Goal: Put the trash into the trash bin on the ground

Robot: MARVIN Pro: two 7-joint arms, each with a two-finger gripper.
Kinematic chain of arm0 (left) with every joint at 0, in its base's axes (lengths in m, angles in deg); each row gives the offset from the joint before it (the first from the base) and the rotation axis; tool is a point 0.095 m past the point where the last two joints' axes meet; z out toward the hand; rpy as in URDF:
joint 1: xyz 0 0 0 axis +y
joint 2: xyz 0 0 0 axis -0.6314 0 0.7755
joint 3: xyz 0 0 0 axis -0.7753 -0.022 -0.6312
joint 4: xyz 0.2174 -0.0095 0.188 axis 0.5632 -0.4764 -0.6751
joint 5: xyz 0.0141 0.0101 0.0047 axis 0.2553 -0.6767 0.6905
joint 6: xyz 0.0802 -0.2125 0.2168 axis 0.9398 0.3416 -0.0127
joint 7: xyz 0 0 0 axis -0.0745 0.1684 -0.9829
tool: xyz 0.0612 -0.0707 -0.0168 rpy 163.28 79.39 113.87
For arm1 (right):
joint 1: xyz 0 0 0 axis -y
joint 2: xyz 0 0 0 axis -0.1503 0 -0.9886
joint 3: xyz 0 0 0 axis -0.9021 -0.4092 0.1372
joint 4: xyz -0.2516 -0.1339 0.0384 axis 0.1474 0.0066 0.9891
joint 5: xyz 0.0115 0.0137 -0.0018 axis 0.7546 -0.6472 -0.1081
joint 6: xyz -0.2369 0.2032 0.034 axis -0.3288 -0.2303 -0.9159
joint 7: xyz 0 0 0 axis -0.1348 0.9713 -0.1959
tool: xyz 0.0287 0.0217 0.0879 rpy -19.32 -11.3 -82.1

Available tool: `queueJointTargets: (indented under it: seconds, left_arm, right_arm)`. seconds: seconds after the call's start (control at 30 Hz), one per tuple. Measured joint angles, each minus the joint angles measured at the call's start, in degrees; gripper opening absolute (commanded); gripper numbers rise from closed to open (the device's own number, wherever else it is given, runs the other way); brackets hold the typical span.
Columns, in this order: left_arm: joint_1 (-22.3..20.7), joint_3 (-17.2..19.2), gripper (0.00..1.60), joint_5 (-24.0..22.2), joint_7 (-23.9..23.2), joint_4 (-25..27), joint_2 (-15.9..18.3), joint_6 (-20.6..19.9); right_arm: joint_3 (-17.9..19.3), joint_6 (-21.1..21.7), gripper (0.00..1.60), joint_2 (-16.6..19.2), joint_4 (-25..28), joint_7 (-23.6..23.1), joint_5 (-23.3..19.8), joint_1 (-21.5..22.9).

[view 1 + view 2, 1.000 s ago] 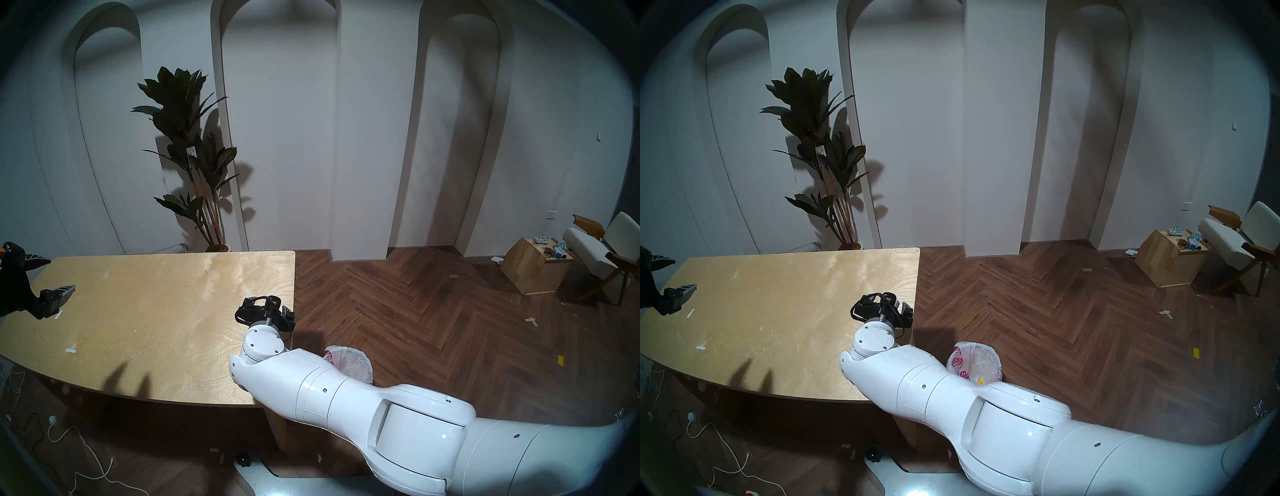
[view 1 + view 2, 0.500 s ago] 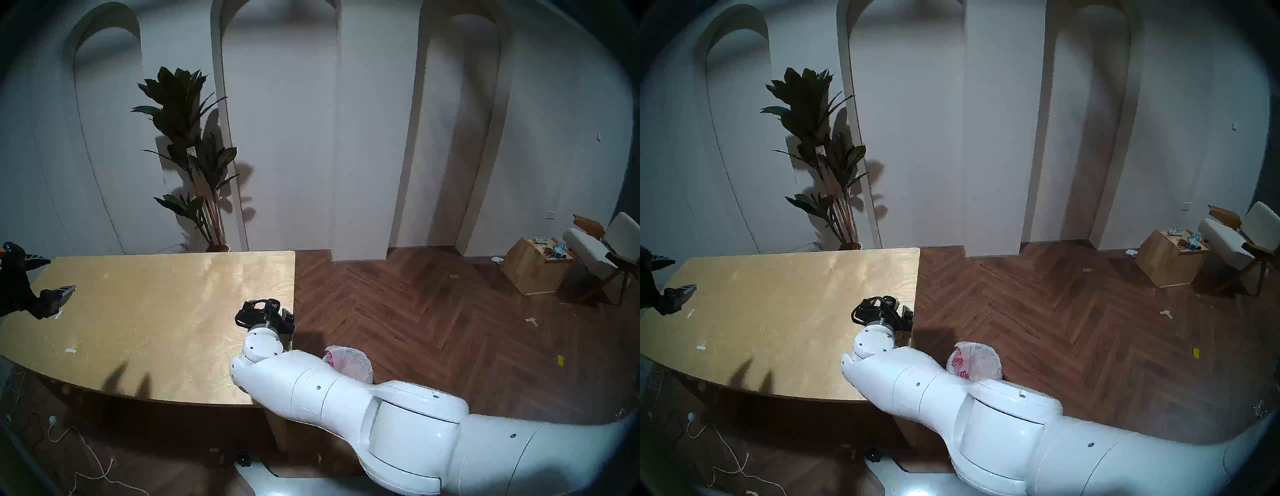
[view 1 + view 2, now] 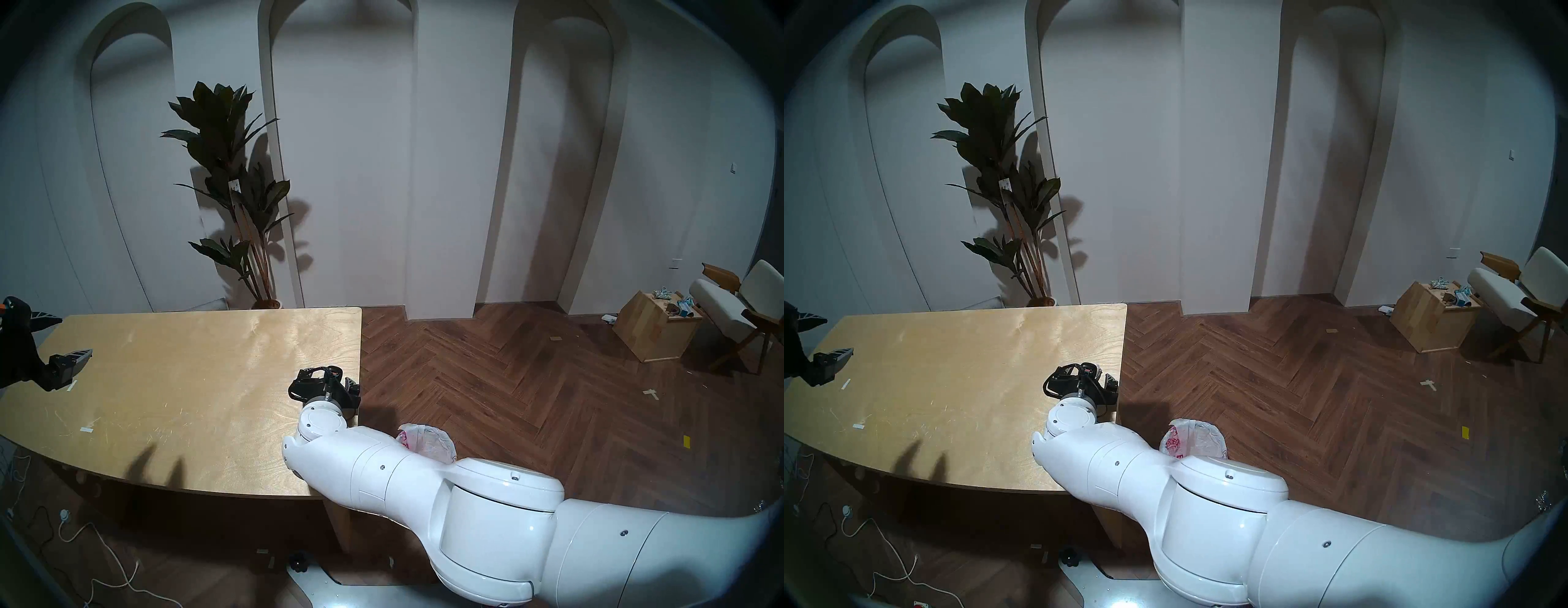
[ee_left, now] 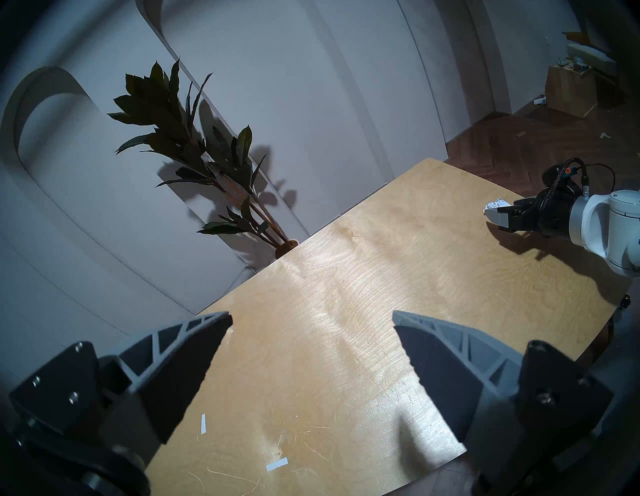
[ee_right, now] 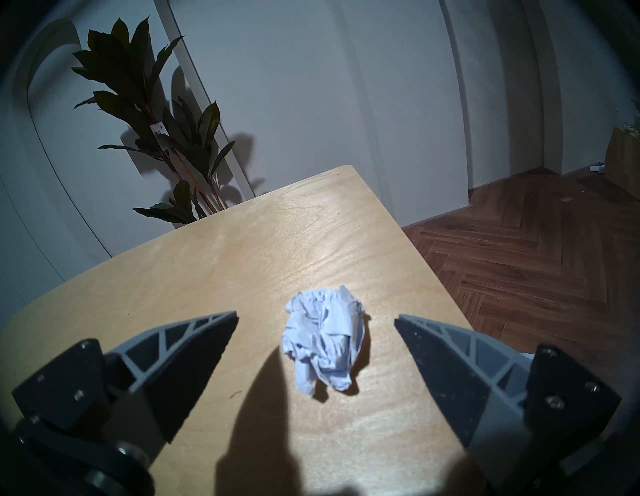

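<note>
Home-style room, prob. staged: arched wall niches [image 3: 339, 148] at 12, potted plant [image 3: 231, 187] at 11, armchair [image 3: 738, 310] at 3, herringbone wood floor [image 3: 530, 382], plywood table [image 3: 191, 382].

Crumpled matt paper ball [image 5: 323, 341]; smooth pale wood table [image 5: 214, 263]; crinkly plastic-lined bin [image 3: 1197, 441].

You saw a crumpled white paper ball [image 5: 323, 337] with bluish creases lying on the table near its right edge; the bag-lined trash bin [image 3: 1202, 441] stood on the floor beside it.
</note>
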Motion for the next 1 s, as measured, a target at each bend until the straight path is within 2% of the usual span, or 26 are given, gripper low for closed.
queueJointTargets:
  seconds: [0.3, 0.97, 1.0]
  left_arm:
    - [-0.01, 0.0, 1.6, 0.0, 0.0, 0.0, 0.0, 0.0]
    - [-0.03, -0.02, 1.6, 0.0, -0.03, 0.0, 0.0, 0.0]
    - [-0.04, -0.02, 1.6, 0.0, -0.03, 0.0, 0.0, 0.0]
  right_arm:
    - [-2.07, -1.07, 1.6, -0.74, -2.48, -1.25, -2.51, 1.22]
    - [-8.45, -1.62, 1.6, -1.2, -4.05, -3.32, -9.11, 2.17]
    - [-8.66, -1.65, 1.49, -1.23, -4.16, -3.39, -9.33, 2.23]
